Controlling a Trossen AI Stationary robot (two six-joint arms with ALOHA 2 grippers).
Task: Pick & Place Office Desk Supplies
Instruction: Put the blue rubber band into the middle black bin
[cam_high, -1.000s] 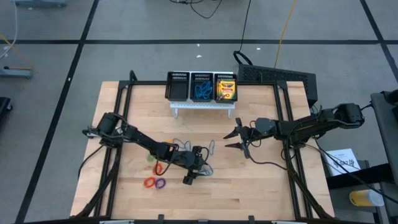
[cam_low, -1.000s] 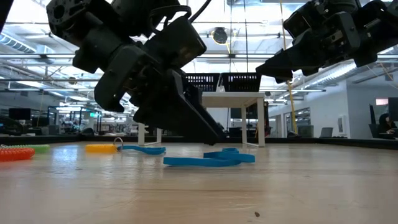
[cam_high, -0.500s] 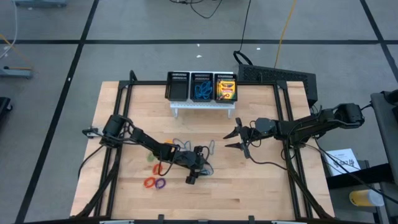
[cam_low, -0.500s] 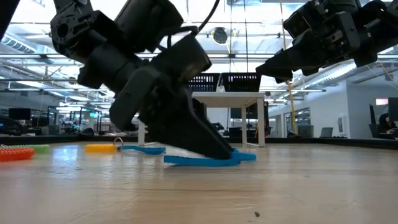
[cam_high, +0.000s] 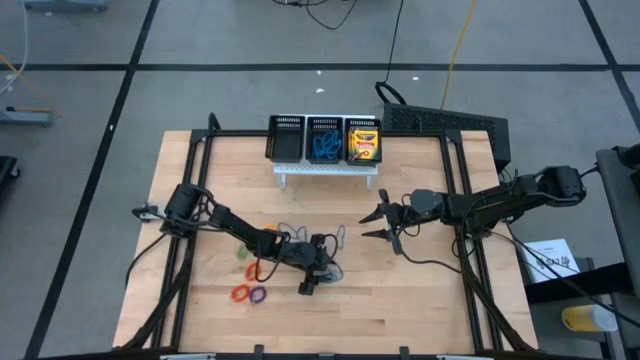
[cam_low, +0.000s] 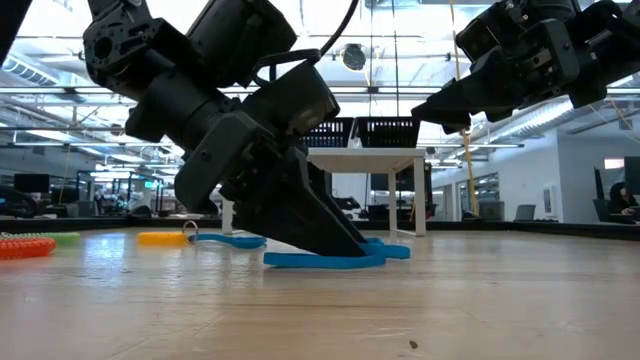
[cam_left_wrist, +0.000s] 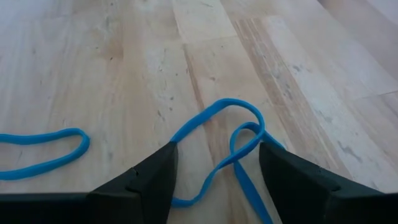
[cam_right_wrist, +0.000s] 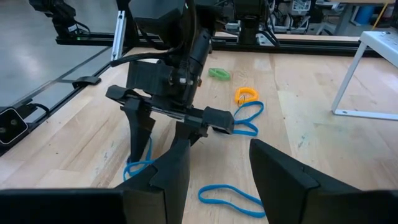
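Two spread fingertips of left pincer (cam_left_wrist: 214, 180) straddle twisted blue loop (cam_left_wrist: 227, 140), mid-table, nothing gripped.

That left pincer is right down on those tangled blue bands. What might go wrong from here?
1. The left pincer is open astride a twisted blue loop lying flat on the table; closing may slide over so thin a band and miss.
2. The blue loop crosses itself, so a lift could snag or drag it.
3. Another blue loop lies close by and could get nudged.
The right pincer waits open above the table.
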